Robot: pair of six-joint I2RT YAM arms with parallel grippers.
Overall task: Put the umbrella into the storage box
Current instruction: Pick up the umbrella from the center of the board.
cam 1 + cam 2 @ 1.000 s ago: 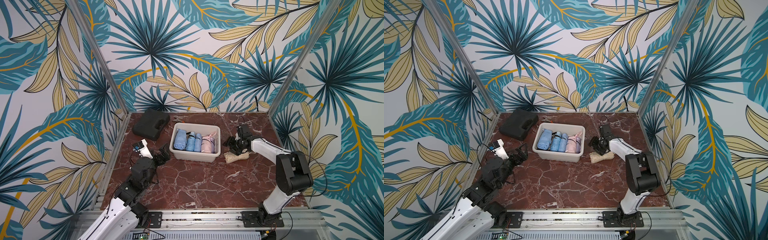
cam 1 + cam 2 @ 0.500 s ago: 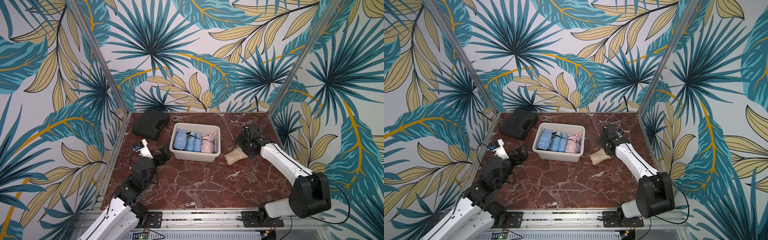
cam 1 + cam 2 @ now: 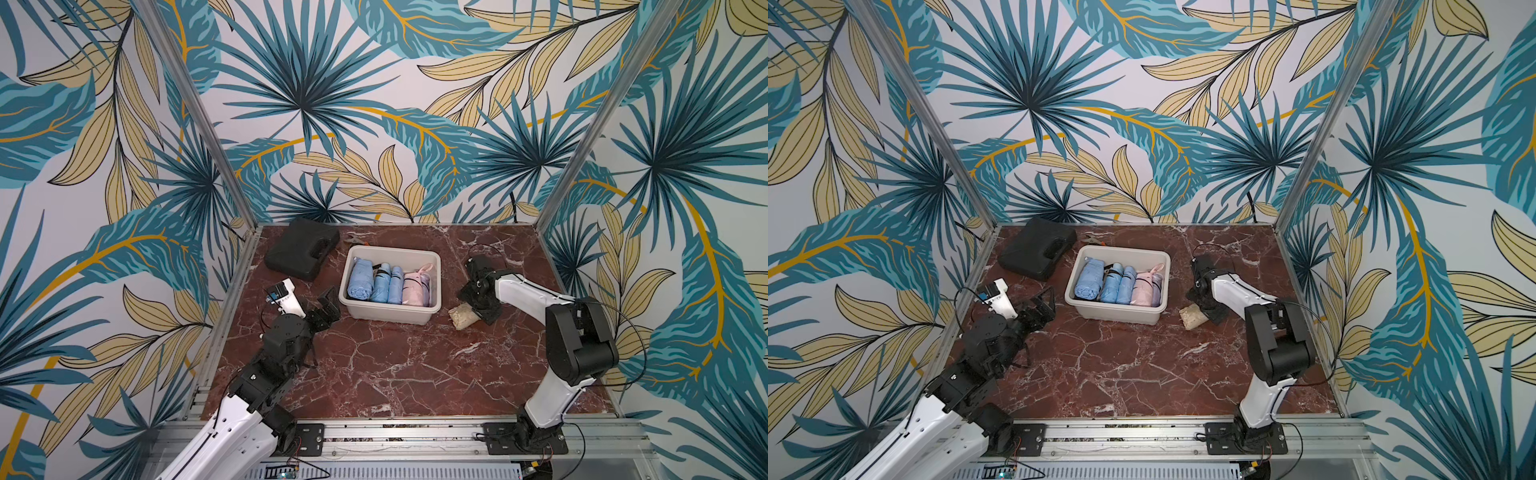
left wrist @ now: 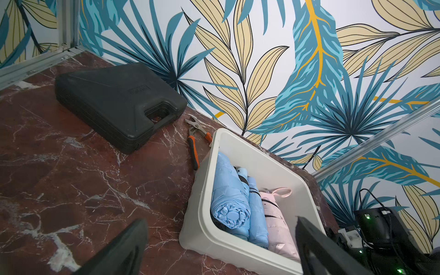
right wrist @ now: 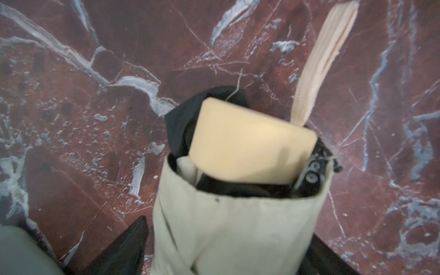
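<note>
The folded beige umbrella [image 3: 464, 318] lies on the counter [image 3: 395, 374], just beside the storage box [image 3: 390, 318] on the side facing the counter's right edge. It looks light, a slack sleeve over a stiff core. The sleeve may slip, so mid-body seems the best hold. The right claw [image 3: 484, 311] straddles it, but whether it pinches I cannot tell. The left claw [image 3: 328, 303] gapes wide, empty.

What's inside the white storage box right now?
Folded blue umbrellas and a pink umbrella lie side by side in the storage box; anything beneath them is hidden.
</note>
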